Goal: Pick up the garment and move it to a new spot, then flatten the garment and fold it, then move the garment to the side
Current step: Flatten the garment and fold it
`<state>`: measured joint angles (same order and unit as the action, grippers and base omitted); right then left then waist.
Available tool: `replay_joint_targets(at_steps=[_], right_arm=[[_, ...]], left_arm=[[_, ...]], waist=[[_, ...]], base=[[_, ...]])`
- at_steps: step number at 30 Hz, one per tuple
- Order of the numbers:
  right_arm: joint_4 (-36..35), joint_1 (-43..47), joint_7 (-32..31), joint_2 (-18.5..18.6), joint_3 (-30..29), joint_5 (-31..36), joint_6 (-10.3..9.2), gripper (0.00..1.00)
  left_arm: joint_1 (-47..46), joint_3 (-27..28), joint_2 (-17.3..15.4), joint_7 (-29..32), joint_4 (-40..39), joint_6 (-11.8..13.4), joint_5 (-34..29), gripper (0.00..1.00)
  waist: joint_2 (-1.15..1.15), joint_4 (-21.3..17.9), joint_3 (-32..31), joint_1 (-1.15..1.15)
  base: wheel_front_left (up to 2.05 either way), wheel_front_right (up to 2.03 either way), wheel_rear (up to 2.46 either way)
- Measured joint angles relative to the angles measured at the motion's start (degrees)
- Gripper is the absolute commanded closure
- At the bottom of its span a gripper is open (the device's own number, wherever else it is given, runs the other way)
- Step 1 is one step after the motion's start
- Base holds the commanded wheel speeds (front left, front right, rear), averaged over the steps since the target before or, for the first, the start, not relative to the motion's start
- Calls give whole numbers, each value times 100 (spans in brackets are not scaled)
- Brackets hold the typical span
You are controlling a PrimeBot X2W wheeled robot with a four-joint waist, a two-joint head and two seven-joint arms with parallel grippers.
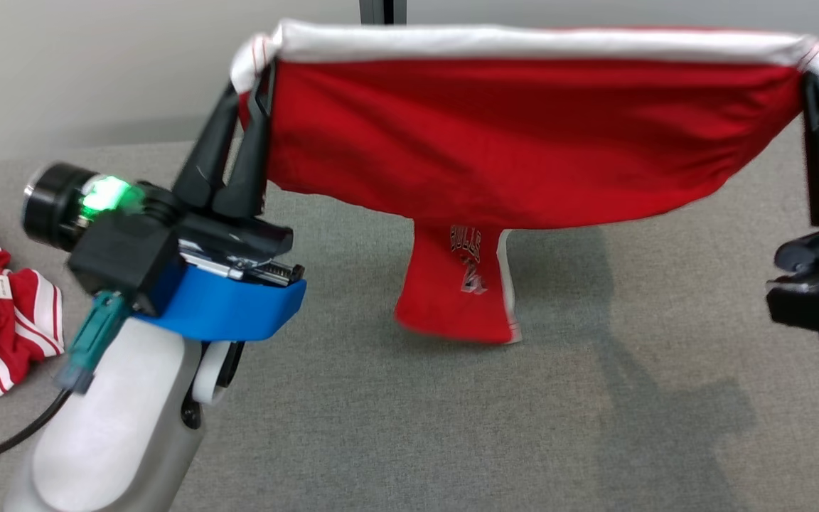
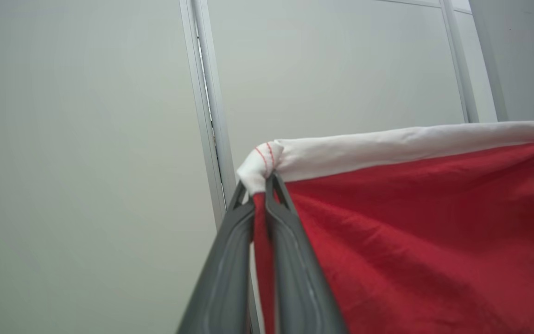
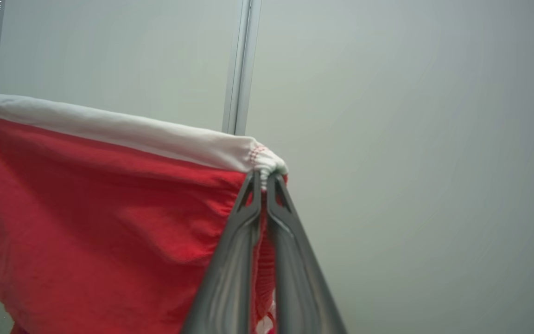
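1. Grey, cloth-covered worktop [image 1: 594, 427]. Lies below both sets of jaws and is bare beneath the span between them.

2. Red sports garment with a white waistband [image 1: 523, 142], the task's item. It is held in the air between the left jaws and the right jaws. The waistband [image 1: 523, 43] is stretched nearly straight from one to the other, and the red body sags below it.
 - Left jaws: pressed together, pinching the waistband's left corner.
 - Right jaws: pressed together, pinching its right corner.

3. Pale left forearm with a blue collar [image 1: 111, 427]. Sits below the left jaws.

4. Crumpled red-and-white cloth heap [image 1: 4, 320]. Sits on the worktop, outboard of the left jaws and well below them.

5. Hanging red leg panel with white trim [image 1: 452, 299]. Drops midway between the jaws. Its hem is blurred and close to the worktop, and contact cannot be told.

6. Printed team mark [image 1: 468, 259] on that panel.

7. Green lamp [image 1: 105, 193], just below the left jaws.

Handling note (judgement): this looks like the carry and lay-down stage.
- Keep both jaws level and equally far apart so the band stays taut.
- Lower them together and let the hanging panel land first.
- Draw the garment back so it spreads flat, away from the heap.
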<state>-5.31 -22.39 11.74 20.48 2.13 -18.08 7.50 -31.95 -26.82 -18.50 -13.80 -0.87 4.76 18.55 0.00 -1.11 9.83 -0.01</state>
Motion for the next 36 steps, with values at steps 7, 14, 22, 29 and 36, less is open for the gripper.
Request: replay_joint_targets(at_steps=[7, 14, 22, 29, 36], right_arm=[[-550, -239, -365, -31, -354, -22, 0, 100], [-552, -421, -619, -41, -359, -131, 0, 100], [445, -1327, -514, -155, -186, -250, -1, 100], [1973, -2916, 26, -372, 171, -399, -1, 100], [3791, -3988, 305, -861, 633, -437, -1, 100]], left_arm=[[-141, 146, -147, 205, -1091, 274, -201, 100], [-324, 162, -103, 365, -1182, 238, -41, 100], [-1176, 220, 432, 15, 422, -244, 456, 100], [-2808, 810, 1161, -119, 2081, -600, 391, 100], [-3305, 1421, 1426, -123, 3815, -658, 18, 100]], waist=[[0, -85, -329, -1], [0, -143, -246, 0], [1, -229, 304, 2], [1, -181, 723, 2], [2, -155, 963, 2]], base=[[0, 0, 0], [0, 0, 0], [0, 0, 0], [0, 0, 0], [0, 0, 0]])
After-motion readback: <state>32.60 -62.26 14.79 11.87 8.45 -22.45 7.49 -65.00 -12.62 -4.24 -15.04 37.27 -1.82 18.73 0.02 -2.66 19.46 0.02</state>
